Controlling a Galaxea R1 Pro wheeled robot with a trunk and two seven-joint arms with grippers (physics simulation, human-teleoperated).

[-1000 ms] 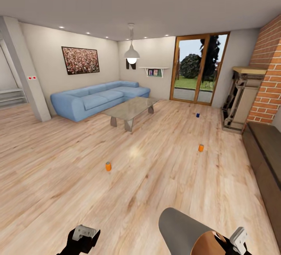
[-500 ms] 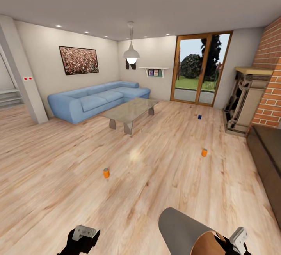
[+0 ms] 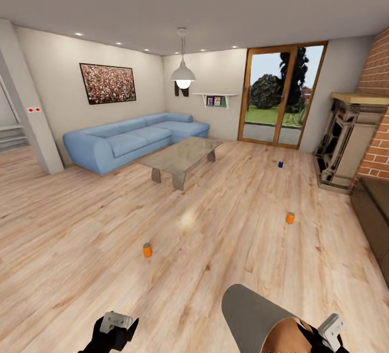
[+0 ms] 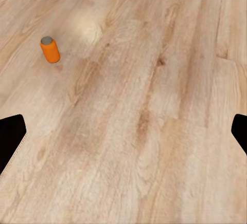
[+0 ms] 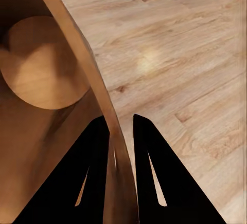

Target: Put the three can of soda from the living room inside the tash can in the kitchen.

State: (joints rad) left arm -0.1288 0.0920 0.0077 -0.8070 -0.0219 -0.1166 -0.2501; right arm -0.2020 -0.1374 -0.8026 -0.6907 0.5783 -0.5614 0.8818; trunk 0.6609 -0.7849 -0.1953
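- Clearly, our left gripper (image 3: pixel 115 327) is the nearer one to the nearest orange soda can (image 3: pixel 147 250), which stands upright on the wood floor (image 3: pixel 81 245) ahead of it and slightly toward our left; the left wrist view shows the jaws spread wide and empty.
- Our right gripper (image 3: pixel 324 337) is clamped on the rim of the trash can (image 3: pixel 254 315), carried tilted with its coppery inside facing us.
- Further off, the second orange can (image 3: pixel 290 217) and the dark blue can (image 3: pixel 280 164) stand well apart, ahead to our right.
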